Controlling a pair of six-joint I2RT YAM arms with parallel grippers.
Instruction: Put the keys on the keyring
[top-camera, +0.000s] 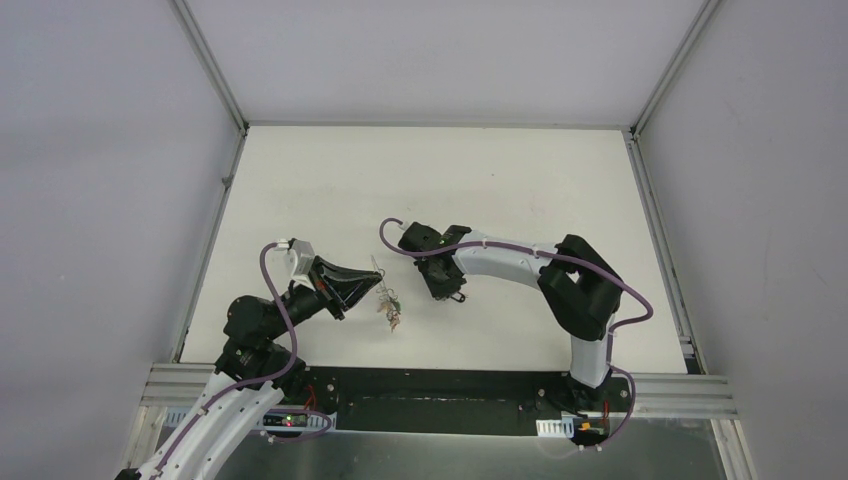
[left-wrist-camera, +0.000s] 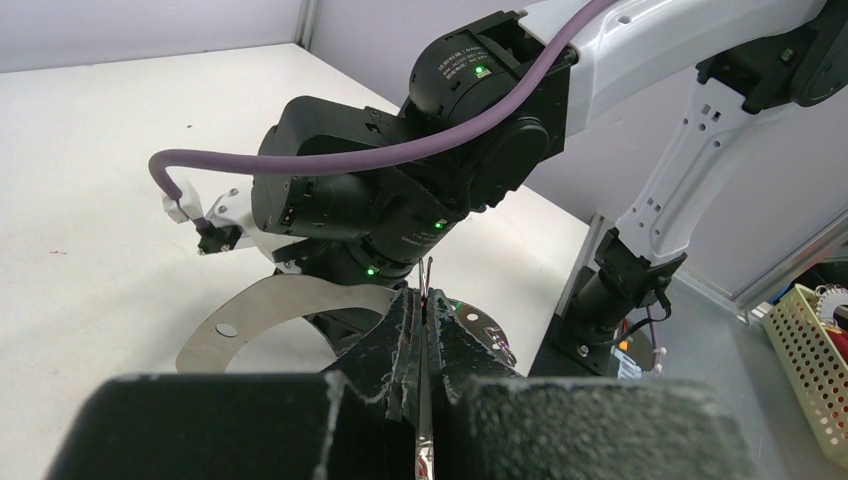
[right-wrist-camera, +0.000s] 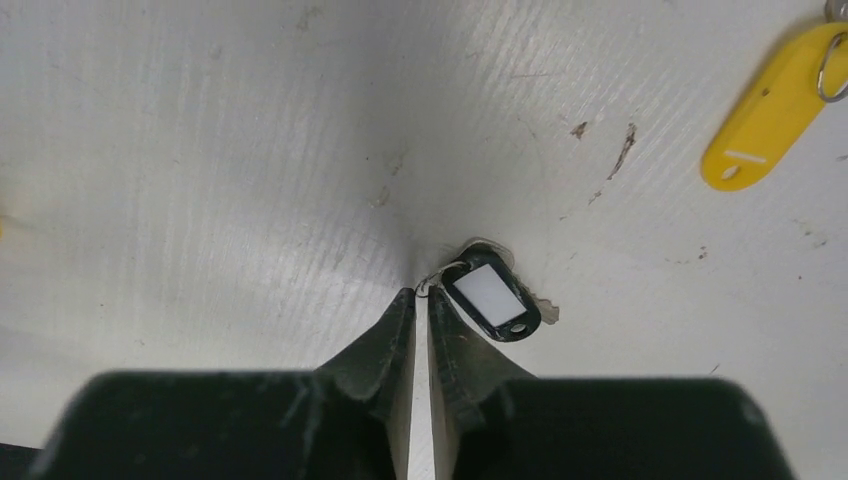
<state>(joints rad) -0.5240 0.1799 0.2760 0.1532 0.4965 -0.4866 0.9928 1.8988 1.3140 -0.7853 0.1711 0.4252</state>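
The keyring (left-wrist-camera: 427, 292) is seen as a thin grey wire standing upright between the fingers of the left gripper (left-wrist-camera: 425, 305), which are pressed together on it. In the overhead view a small bunch of keys (top-camera: 390, 312) with coloured tags hangs just beyond that gripper's tips, so some keys are judged to be on the loop already; how many cannot be made out.

A black-tagged key (right-wrist-camera: 492, 298) lies flat on the table (right-wrist-camera: 200, 150), just to the right of the tips of the right gripper (right-wrist-camera: 421, 297). The key's small ring (right-wrist-camera: 440, 276) is touched by those tips. The jaws are drawn almost together, with only a narrow slit left between them. Whether the small ring is pinched or only met cannot be told.

Further out, up and to the right of the right gripper and well apart from it, a yellow tag (right-wrist-camera: 770, 110) is seen lying loose on the table.

The task is therefore judged partly done: at least the black-tagged key and the yellow-tagged one remain to be lifted and threaded onto the held loop.
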